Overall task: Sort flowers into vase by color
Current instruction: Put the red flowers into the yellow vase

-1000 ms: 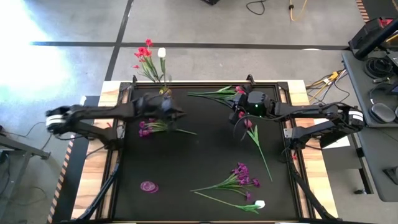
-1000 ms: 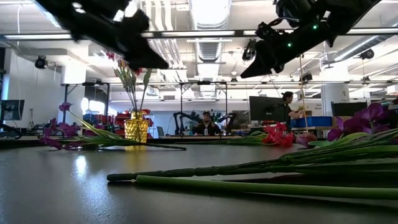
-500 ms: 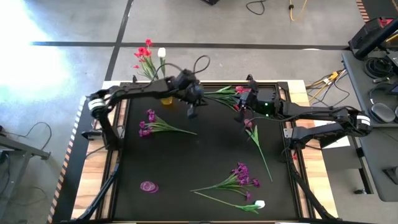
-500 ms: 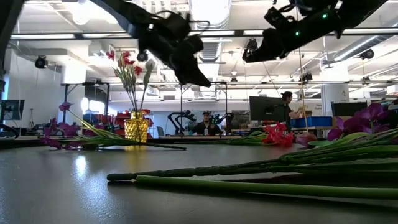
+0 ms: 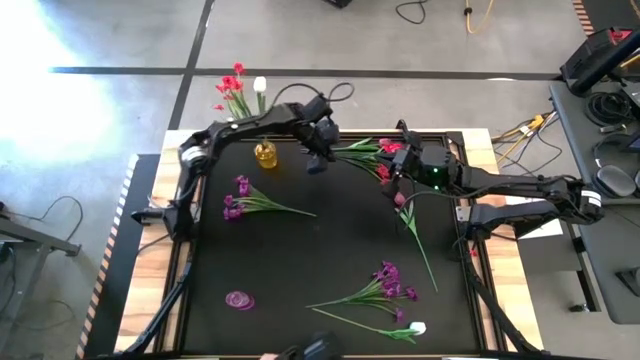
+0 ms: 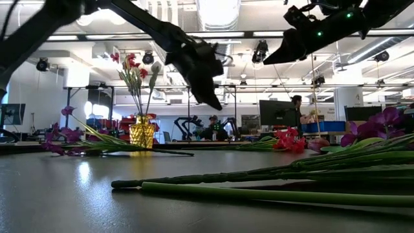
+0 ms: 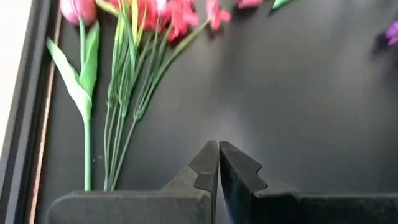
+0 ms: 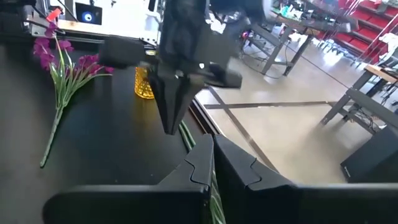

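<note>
A gold vase (image 5: 265, 155) stands near the table's far left and holds red blooms and a white bud (image 5: 238, 92). A red-pink sprig (image 5: 362, 149) lies flat at the far edge; in the left wrist view its stems (image 7: 127, 93) are just ahead of my shut left gripper (image 7: 217, 155). That gripper (image 5: 314, 166) hovers above the table by the sprig's stem end. My right gripper (image 5: 394, 172), also shut, hangs above the sprig's bloom end. A purple sprig (image 5: 250, 202), a pink tulip (image 5: 408, 218), a purple bunch (image 5: 388, 284) and a white bud (image 5: 416, 328) lie on the mat.
A flat purple disc (image 5: 240, 300) lies near the near-left corner. The raised table frame (image 5: 330, 133) runs just beyond the red-pink sprig. The mat's middle (image 5: 330, 240) is bare. People sit in the room behind the table (image 6: 213, 129). A dark shape (image 5: 315, 350) shows at the near edge.
My left arm has swung from above the purple sprig on the table's left toward the far edge and right, ending beside the red-pink sprig's stems, its gripper shut throughout. My right gripper has risen a little. No flower has moved.
</note>
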Robot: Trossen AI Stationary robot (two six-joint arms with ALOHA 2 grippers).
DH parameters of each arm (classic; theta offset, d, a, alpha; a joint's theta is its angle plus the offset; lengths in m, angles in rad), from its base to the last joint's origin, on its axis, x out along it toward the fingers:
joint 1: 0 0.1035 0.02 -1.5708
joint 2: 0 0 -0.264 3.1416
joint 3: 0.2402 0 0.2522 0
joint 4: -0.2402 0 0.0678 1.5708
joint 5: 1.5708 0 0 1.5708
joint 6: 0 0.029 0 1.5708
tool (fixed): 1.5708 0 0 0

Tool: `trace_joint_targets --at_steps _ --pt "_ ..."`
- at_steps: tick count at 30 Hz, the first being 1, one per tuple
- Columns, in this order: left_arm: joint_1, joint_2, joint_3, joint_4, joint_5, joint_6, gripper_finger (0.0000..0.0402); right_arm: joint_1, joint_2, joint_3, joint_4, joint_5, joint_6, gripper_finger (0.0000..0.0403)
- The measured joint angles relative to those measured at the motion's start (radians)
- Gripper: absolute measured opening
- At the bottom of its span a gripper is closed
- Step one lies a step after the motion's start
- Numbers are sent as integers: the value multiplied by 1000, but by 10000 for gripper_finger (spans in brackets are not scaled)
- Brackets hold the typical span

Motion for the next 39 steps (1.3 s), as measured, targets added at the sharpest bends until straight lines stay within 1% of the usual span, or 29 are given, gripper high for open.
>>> trace_joint_targets --at_steps 6,9,12,19,27,32,39 --pt "-1 144 239 -218 -44 52 8 0 23 0 23 0 -12 9" --pt "-1 184 330 -261 -47 89 5 0 28 0 22 0 -14 9" --pt "2 197 371 -263 -48 111 1 0 28 0 22 0 -13 9" --pt "8 187 384 -253 -49 139 0 0 28 -3 22 0 -16 9" --pt "24 187 322 -181 -50 141 0 0 28 -3 22 0 -22 9" --pt "38 187 313 -159 -97 142 0 0 28 -5 23 1 -22 9" --pt "38 187 319 -152 -102 160 0 -12 28 -6 30 1 -22 9"
